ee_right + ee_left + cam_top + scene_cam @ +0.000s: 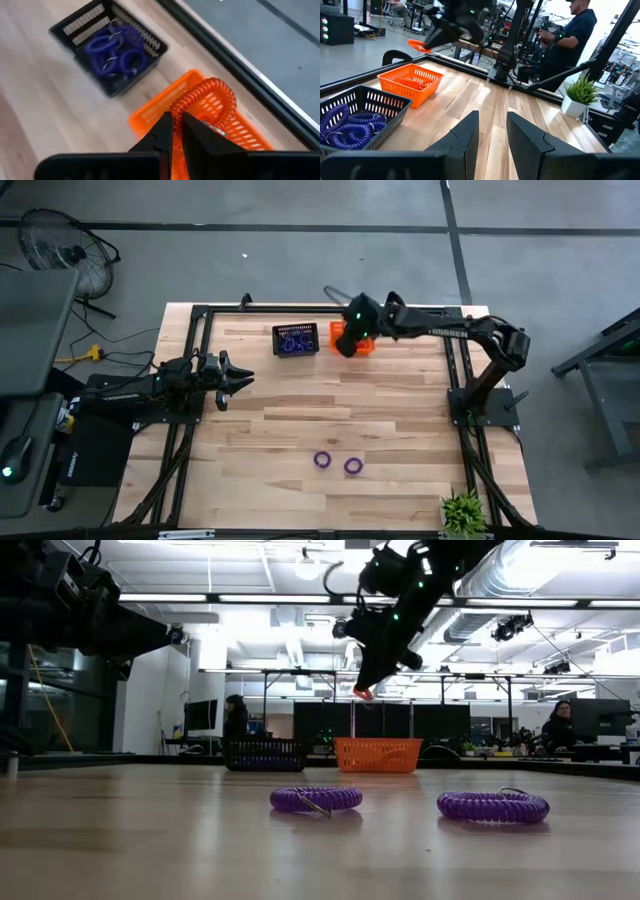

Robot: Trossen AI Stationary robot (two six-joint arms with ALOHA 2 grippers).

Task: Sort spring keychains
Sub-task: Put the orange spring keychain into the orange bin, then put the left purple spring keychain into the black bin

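Two purple keychains (322, 460) (353, 466) lie side by side near the front of the counter (300, 410) in the high view, while the right end effector (347, 336) hangs over the orange basket (352, 338) at the back, just beside the black basket (295, 339) that holds purple coils; the left end effector (238, 379) waits over the left side of the counter, well apart from everything. Judging from this, the step in hand is dropping an orange piece into its basket, and the next move calls for parting the fingers there, then reaching forward for the purple pair. From the low view, the two purple loops (315, 799) (492, 806) rest flat and apart, and the right end effector (366, 690) is high above the orange basket (378, 754) with a scrap of orange at its tip, a height the overhead shot hides. Looking past the left wrist, its own fingers (467, 132) stand partly apart, gripping nothing, and a person is beyond the counter. Only the right wrist view shows the grip clearly: the fingers (162, 132) are pinched nearly closed on an orange keychain (205, 102) directly above the orange basket (150, 117).
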